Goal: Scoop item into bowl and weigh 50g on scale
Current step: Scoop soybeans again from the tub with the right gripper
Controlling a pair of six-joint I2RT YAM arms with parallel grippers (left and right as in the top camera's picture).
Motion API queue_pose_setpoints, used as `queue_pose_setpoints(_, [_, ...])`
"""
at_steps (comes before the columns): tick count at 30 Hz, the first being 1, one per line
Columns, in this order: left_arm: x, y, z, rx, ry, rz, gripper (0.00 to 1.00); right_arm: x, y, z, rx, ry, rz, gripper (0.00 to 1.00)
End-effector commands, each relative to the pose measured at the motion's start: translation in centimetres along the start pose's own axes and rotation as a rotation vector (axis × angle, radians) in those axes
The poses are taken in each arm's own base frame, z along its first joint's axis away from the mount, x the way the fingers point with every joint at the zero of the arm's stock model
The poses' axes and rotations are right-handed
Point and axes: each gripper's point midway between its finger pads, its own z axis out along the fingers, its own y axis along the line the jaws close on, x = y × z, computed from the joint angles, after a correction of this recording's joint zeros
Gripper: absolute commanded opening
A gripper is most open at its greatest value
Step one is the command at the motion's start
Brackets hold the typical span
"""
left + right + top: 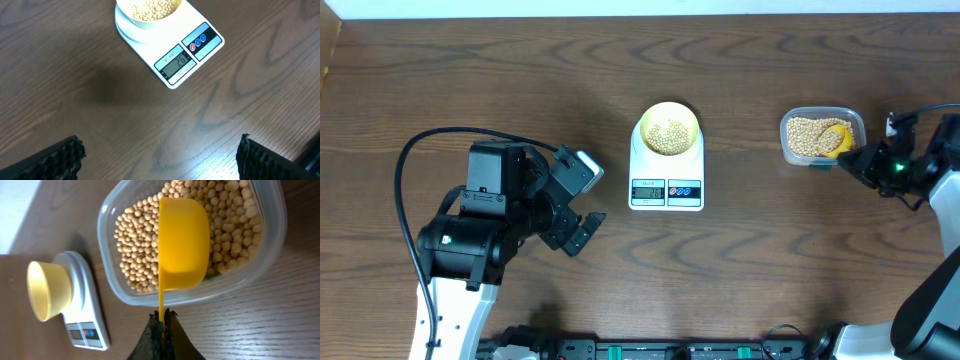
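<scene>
Right gripper [161, 317] clamps the spoon [182, 240] over beans [135, 245] ahead, left gripper [160, 150] gapes empty; bowl [47, 290] on scale [665, 190] part-filled, more scoops due.

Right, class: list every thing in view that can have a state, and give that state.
bowl: on the scale, part filled with beans.
scale: switched on, display showing digits.
clear tub: lidless, holding beans.
yellow spoon: cup in the tub, handle gripped.
left gripper: jaws open, empty.
right gripper: jaws shut on the spoon handle.
</scene>
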Motion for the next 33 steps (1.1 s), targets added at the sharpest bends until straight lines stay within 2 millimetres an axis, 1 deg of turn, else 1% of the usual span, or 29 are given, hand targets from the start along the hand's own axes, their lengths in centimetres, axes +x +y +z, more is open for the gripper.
queue_pose_setpoints(1, [-0.5, 0.3, -0.5, -0.015, -0.014, 0.02, 0.99, -0.2, 1.5, -1.0, -0.118, -0.011, 0.009, 0.01])
queue_pose_setpoints(4, [-0.5, 0.3, -0.5, -0.015, -0.014, 0.02, 0.99, -0.3, 1.6, -1.4, -0.145, -0.017, 0.022, 0.01])
queue_pose_setpoints(10, [-0.5, 0.3, -0.5, -0.015, -0.014, 0.02, 0.99, -0.2, 1.5, -1.4, -0.143, -0.014, 0.03, 0.01])
queue_pose_setpoints(16, [-0.5, 0.3, -0.5, -0.015, -0.014, 0.02, 0.99, 0.9, 1.4, -1.4, -0.14, 0.025, 0.07, 0.01])
queue_pose_setpoints(21, [-0.5, 0.3, -0.5, -0.015, -0.014, 0.02, 0.99, 1.1, 1.4, -1.4, -0.14, 0.035, 0.085, 0.01])
queue_pose_setpoints(25, [-0.5, 0.3, -0.5, -0.015, -0.014, 0.02, 0.99, 1.8, 1.5, -1.5, -0.139, 0.063, 0.119, 0.01])
queue_pose_setpoints(28, [-0.5, 0.3, -0.5, -0.015, -0.014, 0.02, 0.99, 2.0, 2.3, -1.6, -0.189, 0.074, 0.13, 0.01])
queue_pose_setpoints(29, [-0.5, 0.3, -0.5, -0.015, -0.014, 0.02, 0.99, 2.0, 2.9, -1.8, -0.226, 0.075, 0.132, 0.01])
queue_pose_setpoints(33, [-0.5, 0.3, -0.5, -0.015, -0.014, 0.02, 0.99, 2.0, 3.4, -1.9, -0.255, 0.078, 0.139, 0.01])
